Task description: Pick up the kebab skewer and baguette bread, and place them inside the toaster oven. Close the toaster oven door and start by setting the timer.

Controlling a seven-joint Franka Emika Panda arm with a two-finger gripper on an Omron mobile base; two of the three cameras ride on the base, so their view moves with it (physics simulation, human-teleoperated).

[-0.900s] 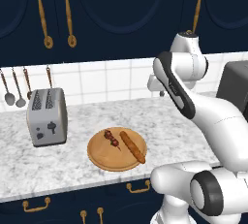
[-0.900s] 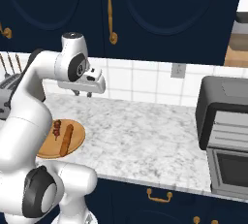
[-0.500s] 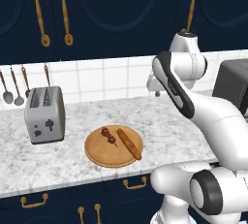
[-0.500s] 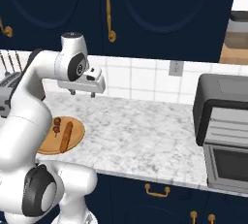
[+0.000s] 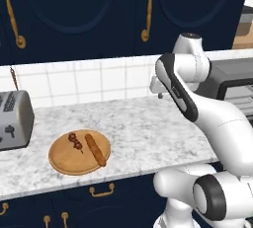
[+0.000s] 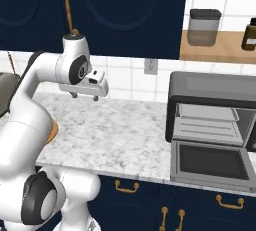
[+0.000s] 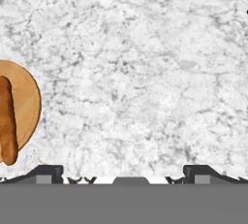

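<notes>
**Marble counter, open oven, food on the board**

Marble-patterned grey and white stone makes up the counter point(image 5: 143, 128), which runs from left to right under dark blue cupboards point(image 5: 89, 10) with brass handles and a strip of white wall tiles point(image 5: 99, 81).

At the right end of the counter stands the toaster oven point(image 6: 212, 100), dark grey and boxy. Its door point(image 6: 210, 162) is folded down flat toward the near side, so the wire rack inside shows. A wooden shelf above it carries a glass jar point(image 6: 202, 26) and a small dark bottle point(image 6: 249, 34).

The robot arm point(image 5: 197, 108) rises from the near side and bends over the middle of the counter. Its gripper point(image 6: 85, 95) hangs above bare stone, fingers spread wide and holding nothing.

A silver pop-up toaster point(image 5: 14, 121) sits at the far left. Near it, toward the front edge, lies a round wooden board point(image 5: 64, 160). The baguette point(image 5: 96, 149) rests on the board's right half, well apart from the oven. The kebab skewer point(image 5: 75, 141) lies just beside the loaf, on its left, also on the board.
</notes>
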